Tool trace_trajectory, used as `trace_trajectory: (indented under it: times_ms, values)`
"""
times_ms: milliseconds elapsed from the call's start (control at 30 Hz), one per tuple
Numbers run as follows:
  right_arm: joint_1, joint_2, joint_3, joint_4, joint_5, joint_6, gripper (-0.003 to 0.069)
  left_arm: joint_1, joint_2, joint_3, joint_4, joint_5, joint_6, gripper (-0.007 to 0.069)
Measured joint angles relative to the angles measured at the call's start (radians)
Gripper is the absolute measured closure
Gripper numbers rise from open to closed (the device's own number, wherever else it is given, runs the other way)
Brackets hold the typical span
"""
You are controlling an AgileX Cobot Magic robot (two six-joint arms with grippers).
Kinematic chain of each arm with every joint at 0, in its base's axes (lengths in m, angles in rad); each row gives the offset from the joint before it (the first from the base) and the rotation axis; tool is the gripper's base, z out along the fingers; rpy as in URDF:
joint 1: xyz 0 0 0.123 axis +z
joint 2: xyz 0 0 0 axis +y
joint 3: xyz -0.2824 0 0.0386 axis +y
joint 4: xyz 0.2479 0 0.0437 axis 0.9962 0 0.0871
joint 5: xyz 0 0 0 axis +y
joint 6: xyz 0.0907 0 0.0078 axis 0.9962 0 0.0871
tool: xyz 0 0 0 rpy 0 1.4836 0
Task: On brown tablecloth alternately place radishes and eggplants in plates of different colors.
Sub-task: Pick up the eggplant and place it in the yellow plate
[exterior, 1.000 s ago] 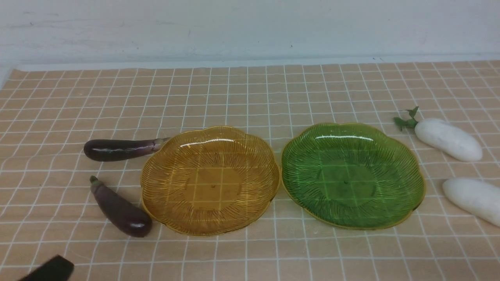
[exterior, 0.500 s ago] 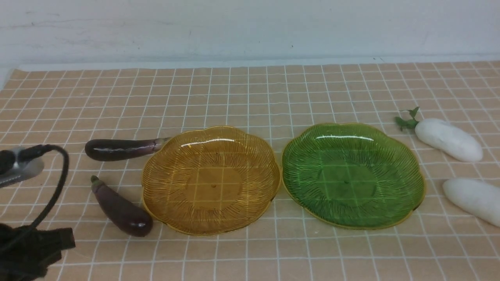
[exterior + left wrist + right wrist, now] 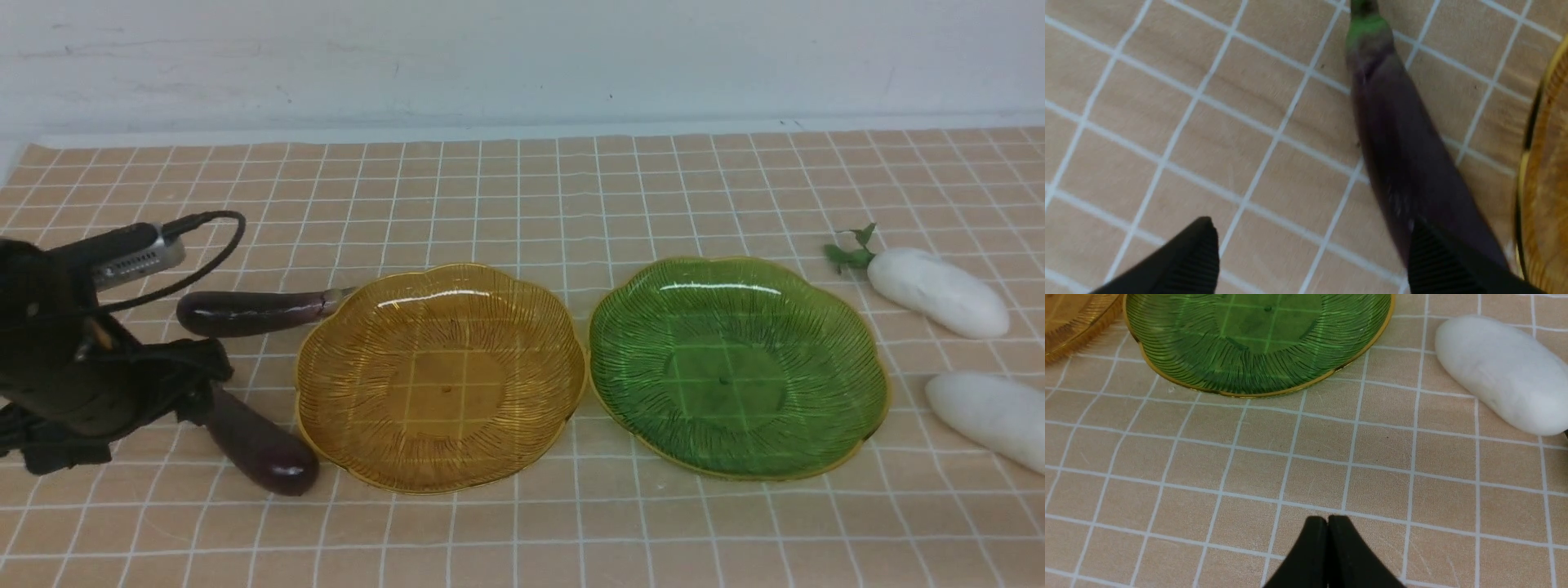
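On the brown tablecloth (image 3: 522, 204) an amber plate (image 3: 441, 376) and a green plate (image 3: 735, 367) stand side by side, both empty. Two eggplants lie left of the amber plate, a far one (image 3: 253, 313) and a near one (image 3: 265, 453). Two radishes lie right of the green plate, one with a green sprig (image 3: 937, 292) and a plain one (image 3: 992, 416). My left gripper (image 3: 1310, 253) is open and low over the near eggplant (image 3: 1400, 155), with one finger (image 3: 1437, 261) above its body. My right gripper (image 3: 1327, 524) is shut and empty, near the green plate (image 3: 1257, 339) and the plain radish (image 3: 1502, 371).
My left arm (image 3: 73, 359) with its cable covers the near eggplant's stem end in the front view. The amber plate's rim (image 3: 1527, 163) lies close beside that eggplant. A white wall (image 3: 522, 57) runs behind the cloth's far edge.
My left arm has come in from the lower left and moved forward, onto the near eggplant's stem end. The plates, eggplants and radishes have not moved.
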Motion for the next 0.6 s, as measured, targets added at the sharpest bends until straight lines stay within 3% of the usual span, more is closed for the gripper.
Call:
trace_trajectory:
  times_ms: [300,500,600]
  values:
    - [0.000,0.000,0.000,0.000,0.000,-0.004,0.0671,0.000,0.244,-0.122,0.002,-0.135,-0.112,0.0047]
    - [0.000,0.000,0.000,0.000,-0.001,-0.004,0.0671,-0.002,0.328,-0.127,0.002,-0.147,-0.157,0.0071]
    - [0.000,0.000,0.000,0.000,-0.001,-0.004,0.0671,-0.011,0.353,-0.129,0.002,-0.133,-0.127,0.0227]
